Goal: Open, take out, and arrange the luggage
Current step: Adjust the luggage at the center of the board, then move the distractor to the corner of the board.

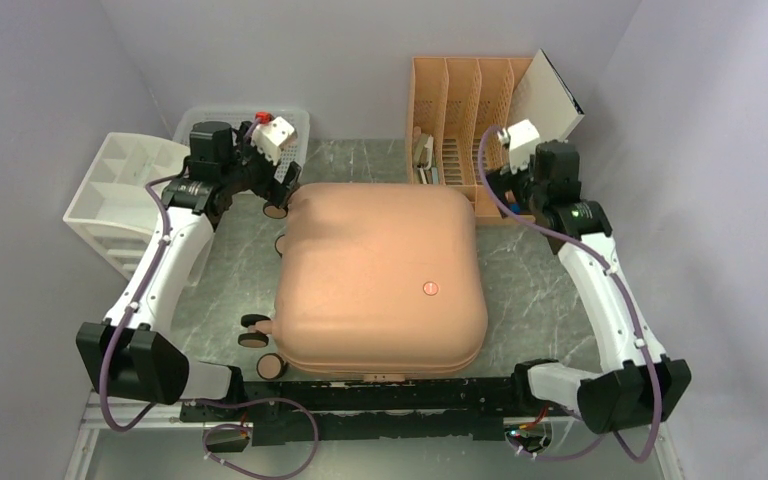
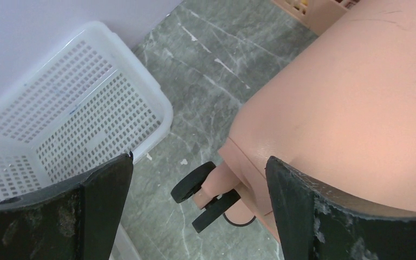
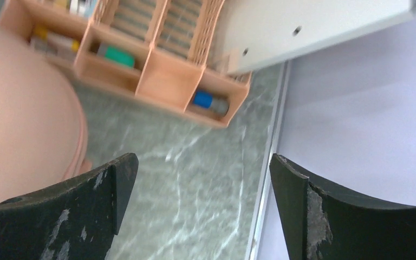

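Salmon-pink luggage (image 1: 380, 275) is lying flat and closed in the middle of the table (image 1: 540, 290), broad shell facing up. Round logo (image 1: 432, 288) is showing toward the shell's near right corner. Black wheels (image 1: 255, 330) are sticking out toward the table's left edge. Near side of the case is sitting close to the table's near edge.

Left gripper (image 2: 199, 162) is hanging at the case's far left corner, jaws spread wide, gripping nothing. I'm looking down through the wrist camera at a wheel and the shell corner between the fingers (image 2: 103, 206). Can't tell whether the right-hand finger is touching the shell.

Right gripper (image 3: 203, 162) is hovering just off the case's far right corner, also spread wide and holding nothing, bare table showing under it.

White perforated basket (image 2: 86, 108) is sitting at the table's far left corner. White drawer unit (image 1: 125, 190) is standing just beside it at the left edge. Orange slotted rack (image 3: 141, 65) is standing along the far edge toward the right corner, with small items lying in its bottom slots. White board (image 1: 550, 95) is leaning against the rack's right side.
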Robot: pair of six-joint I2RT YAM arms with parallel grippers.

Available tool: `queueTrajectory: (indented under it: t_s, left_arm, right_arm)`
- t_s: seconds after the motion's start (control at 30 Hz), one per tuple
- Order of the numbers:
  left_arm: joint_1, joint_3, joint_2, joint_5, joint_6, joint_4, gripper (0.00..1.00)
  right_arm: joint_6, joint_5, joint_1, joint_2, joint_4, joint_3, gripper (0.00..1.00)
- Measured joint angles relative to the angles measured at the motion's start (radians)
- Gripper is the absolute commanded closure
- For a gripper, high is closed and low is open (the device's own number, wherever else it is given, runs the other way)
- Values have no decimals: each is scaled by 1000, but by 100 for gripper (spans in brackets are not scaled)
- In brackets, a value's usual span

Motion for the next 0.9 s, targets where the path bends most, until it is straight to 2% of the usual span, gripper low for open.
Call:
queueTrajectory:
  t_s: [0.07,0.17,0.27,0.53,0.7,0.77,0.87,0.9]
  left_arm:
    - [0,0,-6,29,7,-4,3]
    - [0,-6,-17,66,27,-15,3]
    - [0,-26,-37,99,55,-34,3]
    - [0,-93,-65,161,123,-90,3]
    - [4,-131,-96,176,141,-63,3]
    - [5,-152,-113,179,142,-46,3]
    - [6,-180,-136,183,139,-21,3]
    - [6,-190,-143,185,137,-10,3]
  right_arm:
    - [30,18,-6,47,49,68,6]
    - [66,27,-6,146,108,151,19]
    - [110,26,-6,288,170,231,25]
    - [237,-9,-6,716,204,491,36]
    - [304,-27,-6,944,205,618,42]
    - [321,-23,-6,1006,200,638,51]
    - [344,-2,-8,1098,197,674,58]
    - [355,5,-10,1120,194,684,65]
